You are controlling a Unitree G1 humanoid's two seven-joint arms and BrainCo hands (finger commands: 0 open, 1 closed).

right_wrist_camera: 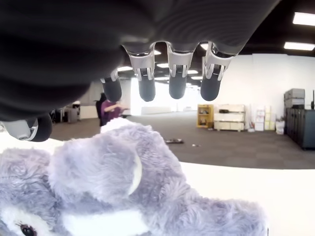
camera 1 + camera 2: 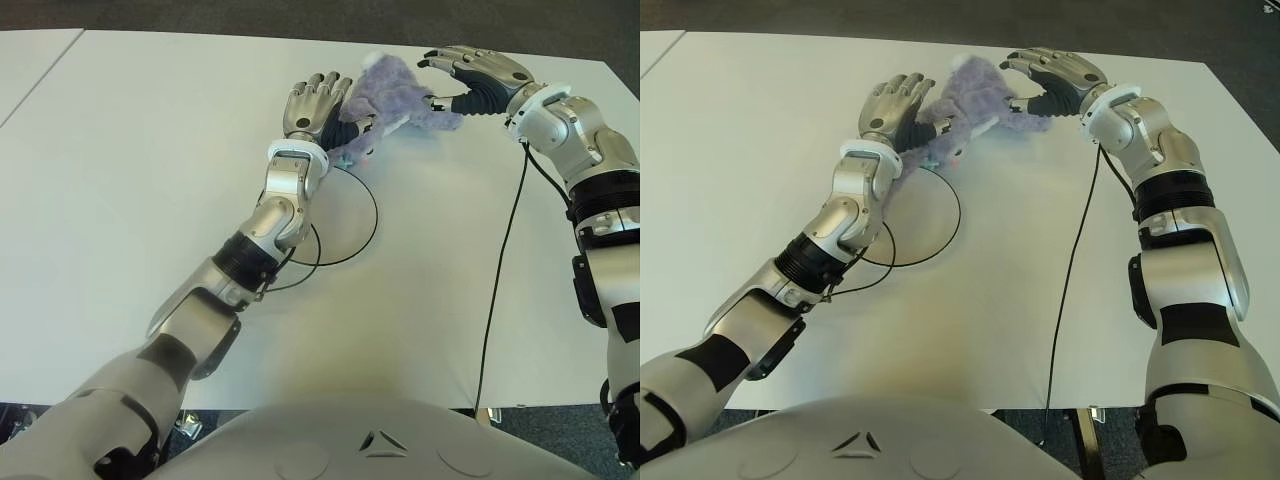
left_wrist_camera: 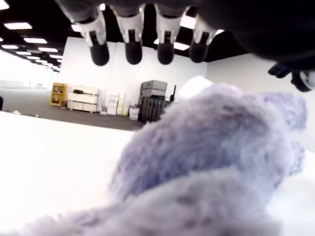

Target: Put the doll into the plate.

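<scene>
**Both hands bracket the doll; the plate is not plainly seen**

The fluffy lilac-grey plush doll [image 2: 395, 105] lies on the white tabletop [image 2: 130, 180], between the two hands. The left hand [image 2: 315, 105] stands on its left flank, palm turned toward the plush, fingers extended and uncurled, holding nothing yet; its wrist camera shows the fingertips hanging clear above the fur. The right hand [image 2: 470, 75] arches over the doll's far right end, fingers [image 1: 147, 91] spread open above the head and ear, thumb low beside the body. It hovers close but has not clamped, as far as its own camera shows.

This looks like the approach before a two-handed scoop. Next, the palms would need to press inward together until the soft body is pinched, then lift.

No dish is clearly visible. A thin black ring [image 2: 345, 215] lies on the table just behind the left wrist, toward the robot; whether it marks the plate I cannot tell. A black cable [image 2: 500, 270] trails from the right forearm across the surface.

The wrist cameras show a large open hall with ceiling strip lights, stacked crates against a white wall, and a person [image 1: 110, 110] standing far off.
</scene>
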